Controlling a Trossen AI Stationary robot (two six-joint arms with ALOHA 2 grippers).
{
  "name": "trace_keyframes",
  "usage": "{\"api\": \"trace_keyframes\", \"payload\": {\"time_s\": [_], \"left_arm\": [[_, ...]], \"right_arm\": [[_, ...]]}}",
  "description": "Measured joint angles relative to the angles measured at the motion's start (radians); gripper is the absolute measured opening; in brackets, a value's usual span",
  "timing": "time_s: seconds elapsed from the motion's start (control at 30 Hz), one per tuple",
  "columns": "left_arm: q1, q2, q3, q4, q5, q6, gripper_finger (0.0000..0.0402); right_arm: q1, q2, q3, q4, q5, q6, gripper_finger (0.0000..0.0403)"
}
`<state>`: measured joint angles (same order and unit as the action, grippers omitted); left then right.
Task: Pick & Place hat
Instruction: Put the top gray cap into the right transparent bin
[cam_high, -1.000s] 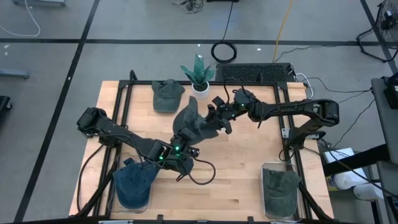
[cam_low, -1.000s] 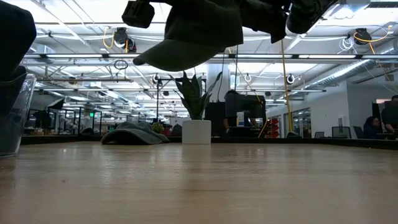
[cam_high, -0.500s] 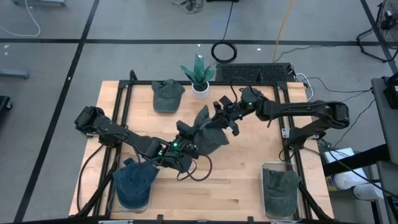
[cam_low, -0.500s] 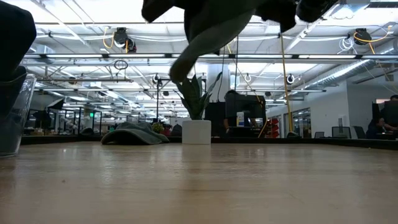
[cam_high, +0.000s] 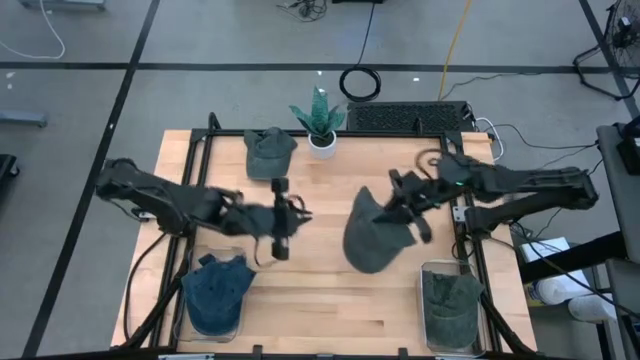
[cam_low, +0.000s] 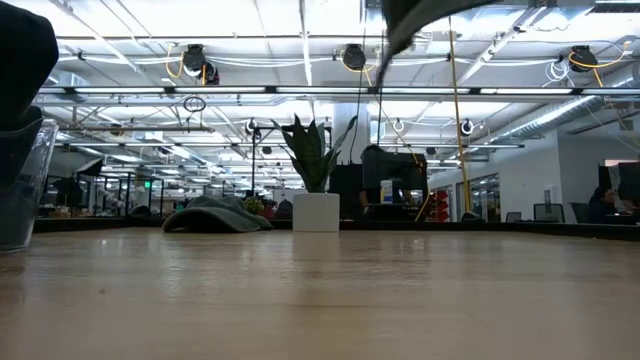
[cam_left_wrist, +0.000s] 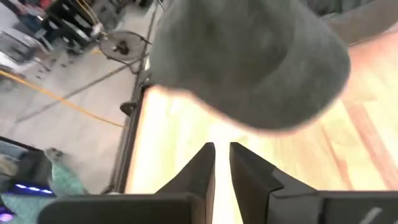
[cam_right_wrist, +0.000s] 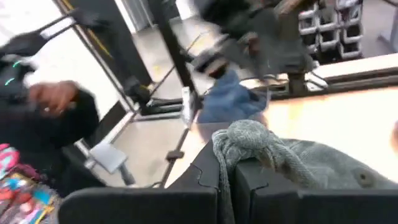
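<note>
Right gripper (cam_high: 398, 205) clamps grey hat (cam_high: 373, 233); hat hangs just below and left of it, above bare table (cam_high: 320, 290). Left gripper (cam_high: 283, 215) well apart to the left, carrying nothing.

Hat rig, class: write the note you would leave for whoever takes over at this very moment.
Right tool: shut on the grey hat, held in the air over the table's right half, close to the right bin.
Left tool: slightly open, holding nothing, over the table's left-centre.
Elsewhere: a blue hat in the left bin, a grey one already in the right bin, another hat lying beside the plant.
Done: hat lifted.
Left: set it down, probably in the right bin.
</note>
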<state>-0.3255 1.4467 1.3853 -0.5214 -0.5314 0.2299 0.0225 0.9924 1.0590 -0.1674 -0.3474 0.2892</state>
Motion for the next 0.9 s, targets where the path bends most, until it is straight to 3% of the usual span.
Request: {"api": "trace_keyframes", "payload": {"time_s": [0.37,0.57,0.9], "left_arm": [[0.187,-0.274,-0.002,-0.041,0.224,-0.057,0.0062],[0.256,-0.364,-0.002,-0.040,0.215,-0.057,0.0062],[0.273,-0.386,-0.002,0.002,0.215,-0.056,0.0062]], "right_arm": [[0.456,-0.038,0.248,-0.539,0.143,-0.095,0.0000],[0.676,-0.041,0.274,-0.662,0.345,0.084,0.0000],[0.974,0.025,0.273,-0.772,0.598,0.412,0.0000]]}}
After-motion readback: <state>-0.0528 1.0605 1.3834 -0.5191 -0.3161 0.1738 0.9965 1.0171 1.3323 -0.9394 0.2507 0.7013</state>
